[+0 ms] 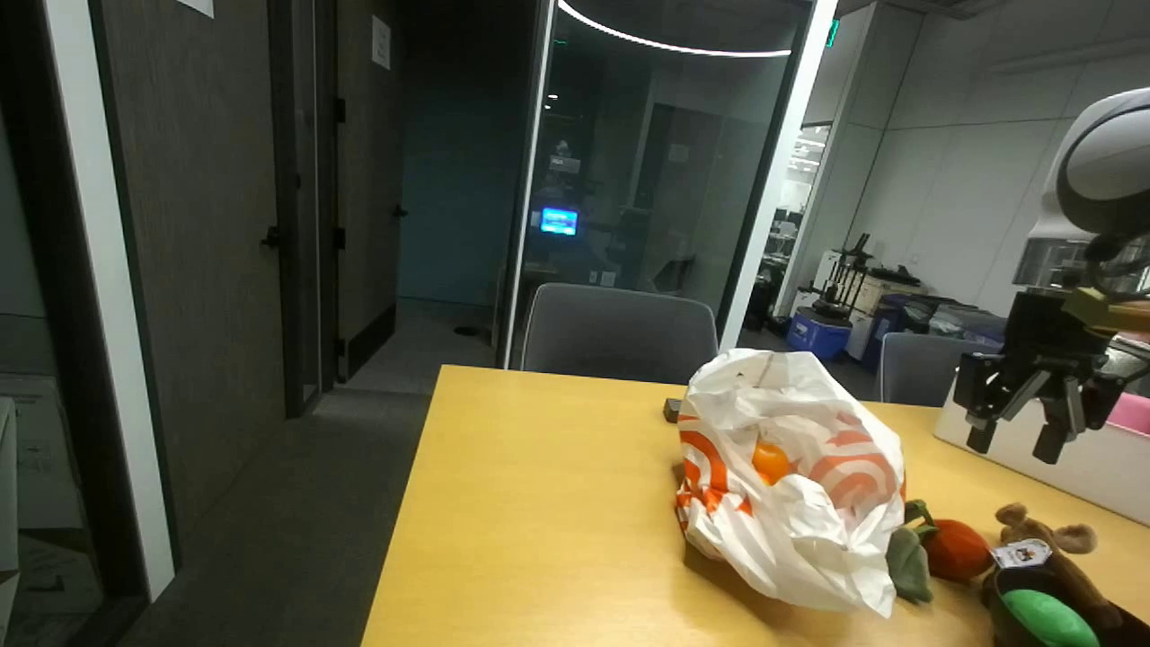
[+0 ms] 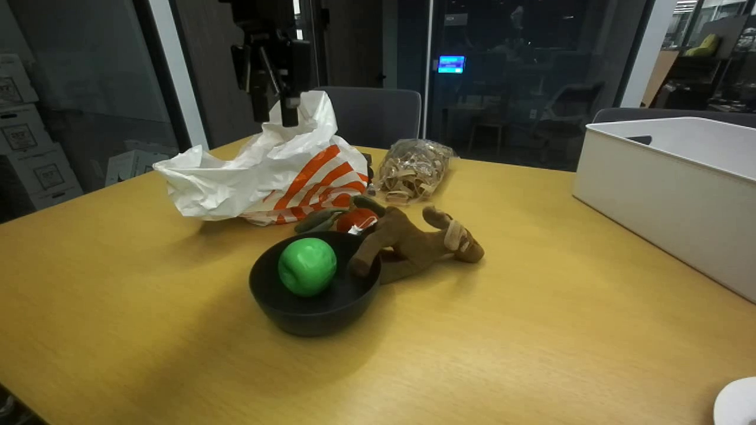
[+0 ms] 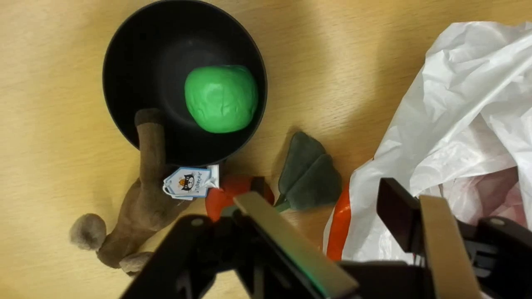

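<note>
My gripper (image 1: 1015, 440) is open and empty, held above the table; it also shows in an exterior view (image 2: 274, 115) and in the wrist view (image 3: 328, 199). Below it are a red plush vegetable (image 3: 224, 197) with dark green leaves (image 3: 311, 176) and a crumpled white plastic bag (image 3: 440, 141) with orange-red print. The bag (image 1: 800, 548) holds an orange round thing (image 1: 770, 461). A black bowl (image 2: 319, 319) holds a green round object (image 2: 307, 267). A brown plush animal (image 2: 416, 242) leans with one leg over the bowl's rim; its head lies beside the bowl.
A large white box (image 2: 661, 183) stands at the table's side. A clear bag of tan strips (image 2: 416, 171) lies behind the plush toys. A small dark object (image 1: 672, 411) sits by the white bag. Grey chairs (image 1: 620, 332) stand at the far edge. A white round item (image 2: 738, 404) shows at a corner.
</note>
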`<state>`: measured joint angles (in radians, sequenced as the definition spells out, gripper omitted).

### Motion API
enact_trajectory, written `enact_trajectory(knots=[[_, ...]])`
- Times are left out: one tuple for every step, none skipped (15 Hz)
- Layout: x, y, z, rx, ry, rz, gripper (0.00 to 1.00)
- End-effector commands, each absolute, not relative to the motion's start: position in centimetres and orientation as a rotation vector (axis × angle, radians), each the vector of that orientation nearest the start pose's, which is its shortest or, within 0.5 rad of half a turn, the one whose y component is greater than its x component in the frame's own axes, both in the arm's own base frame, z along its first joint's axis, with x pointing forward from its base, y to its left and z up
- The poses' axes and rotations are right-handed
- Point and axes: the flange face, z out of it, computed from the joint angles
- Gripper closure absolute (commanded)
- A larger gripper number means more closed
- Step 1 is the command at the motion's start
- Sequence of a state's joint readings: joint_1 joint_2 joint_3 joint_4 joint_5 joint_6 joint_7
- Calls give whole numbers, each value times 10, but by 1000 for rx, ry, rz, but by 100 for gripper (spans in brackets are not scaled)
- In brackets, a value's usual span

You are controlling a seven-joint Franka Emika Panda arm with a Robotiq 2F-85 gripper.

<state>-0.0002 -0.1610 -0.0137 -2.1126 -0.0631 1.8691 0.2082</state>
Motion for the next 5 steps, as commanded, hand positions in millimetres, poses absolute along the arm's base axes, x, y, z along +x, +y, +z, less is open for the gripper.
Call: enact_trajectory(knots=[[497,-12,479,-3188,324,125,28],[497,-12,478,-3188,326,126,28],[497,-12,478,-3188,328,126,28],[496,-12,478,-3188,328,126,28],[496,-12,478,-3188,329,126,28]])
